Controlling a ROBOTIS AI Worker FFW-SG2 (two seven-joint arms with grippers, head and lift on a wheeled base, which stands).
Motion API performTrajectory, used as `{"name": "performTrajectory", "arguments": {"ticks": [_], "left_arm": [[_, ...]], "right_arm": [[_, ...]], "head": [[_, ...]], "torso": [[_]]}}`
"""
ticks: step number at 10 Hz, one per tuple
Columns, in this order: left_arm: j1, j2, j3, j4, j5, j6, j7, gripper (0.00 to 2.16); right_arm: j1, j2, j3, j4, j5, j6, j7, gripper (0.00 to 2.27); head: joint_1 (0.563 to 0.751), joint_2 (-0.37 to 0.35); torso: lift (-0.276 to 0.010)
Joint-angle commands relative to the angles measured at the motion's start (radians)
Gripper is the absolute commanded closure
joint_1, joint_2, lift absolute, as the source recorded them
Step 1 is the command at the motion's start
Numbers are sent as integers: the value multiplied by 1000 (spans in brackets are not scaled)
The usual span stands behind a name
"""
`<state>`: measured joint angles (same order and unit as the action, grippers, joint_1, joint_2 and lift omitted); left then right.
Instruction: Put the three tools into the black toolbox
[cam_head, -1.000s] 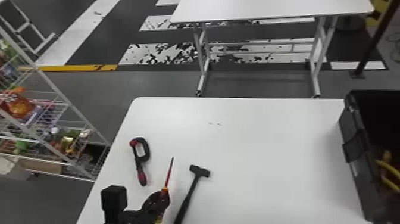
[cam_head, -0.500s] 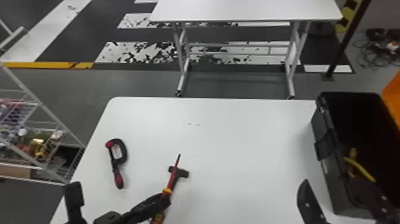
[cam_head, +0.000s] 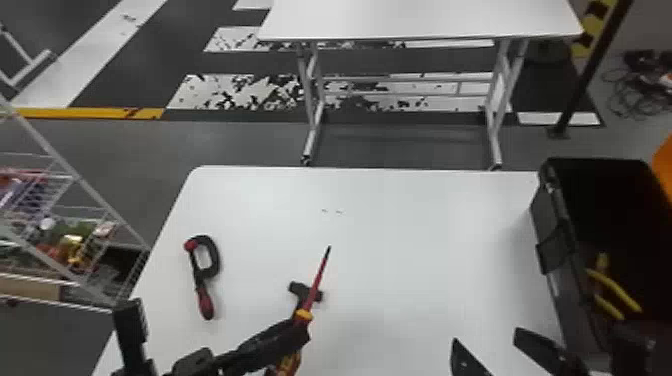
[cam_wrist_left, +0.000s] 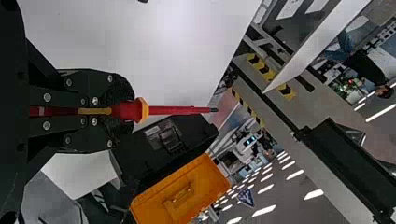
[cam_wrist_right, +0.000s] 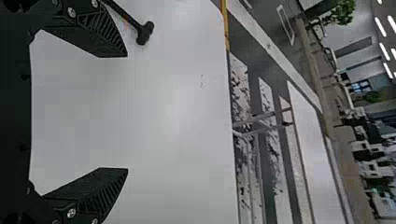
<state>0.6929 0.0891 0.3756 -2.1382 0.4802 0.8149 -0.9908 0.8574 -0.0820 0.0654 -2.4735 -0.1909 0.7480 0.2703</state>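
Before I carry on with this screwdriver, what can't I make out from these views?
- Screwdriver grip: left wrist view, partly covered by the left gripper.
- Hammer handle: head view, behind the left gripper and screwdriver; right wrist view, cut off by the top edge.
- Toolbox floor: head view, lost in dark shadow around the yellow handles.
- Orange lid: head view, cut off by the right edge.

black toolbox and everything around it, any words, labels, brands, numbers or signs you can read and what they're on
No text is readable.
Black toolbox: pale label, print too small to read.
Triangular sign in the background: too small to read.
Screwdriver, hammer, clamp: no legible marks.
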Motion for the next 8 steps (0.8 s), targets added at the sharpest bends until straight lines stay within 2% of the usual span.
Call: {"name": "performTrajectory", "arguments": {"ticks": [1,3,4,8], "left_arm": [[-1,1,-7,3,0,-6,-9,1889],[-1,1,-32,8,-17,-12,-20,1889],[-1,1,-53,8,-28,-12,-19,1889],[-4,6,-156,3,-64,-24,-12,1889]], "right_arm": [[-70,25,-25,-48,-42,255,27,130],[-144,30,-12,-76,-84,396,26,130],[-170,45,11,-82,-82,426,26,130],[-224,76,82,-78,-73,457,14,130]], "head": [[695,176],[695,201],[695,212],[695,223]], "torso": [[-51],[-51],[-51],[-51]]}}
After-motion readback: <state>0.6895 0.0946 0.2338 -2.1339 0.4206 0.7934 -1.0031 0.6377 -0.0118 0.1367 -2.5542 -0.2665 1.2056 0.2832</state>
